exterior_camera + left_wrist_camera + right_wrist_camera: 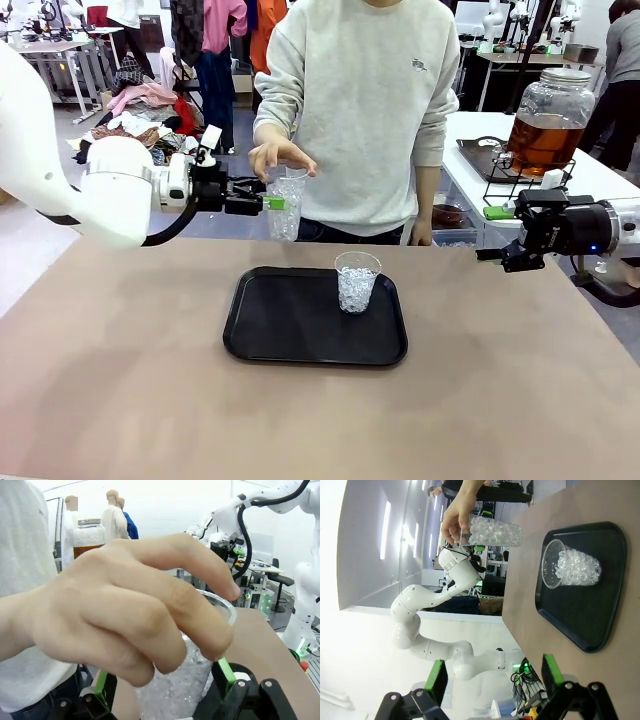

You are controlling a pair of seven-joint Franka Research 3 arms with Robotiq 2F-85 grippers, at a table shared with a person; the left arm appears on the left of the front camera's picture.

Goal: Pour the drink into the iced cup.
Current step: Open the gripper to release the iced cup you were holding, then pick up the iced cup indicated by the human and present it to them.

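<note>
Front view: a black tray (300, 345) lies at the middle of the brown counter (120, 390). Bare counter runs all round it, widest on the near side and to the tray's left. On the tray's far right part stands the tray cup (357, 282), clear, upright and full of ice, near the tray's far rim. The rest of the tray is free.

Beyond the tray's far left corner, raised above the counter's far edge, the held cup (287, 208), also full of ice, hangs upright from a person's hand (278, 155). The hand's fingers grip the cup's rim from above. The left tool (262, 196) reaches in level from the tray's left, its fingers spread either side of the held cup. In the left wrist view one green pad stands clear of the cup wall; whether the other touches it I cannot tell. The person's body stands close behind the held cup and closes off the far side.

The right tool (492, 234) hovers off the tray's far right, raised near the counter's far right corner. Its fingers are spread with nothing between them, well apart from both cups.

Beyond it, a white side table (600, 180) carries a big glass jar (552, 100) on a wire stand. The drink (540, 143), amber-brown, fills the jar's lower part. Open air lies between the tray cup and the right tool.
</note>
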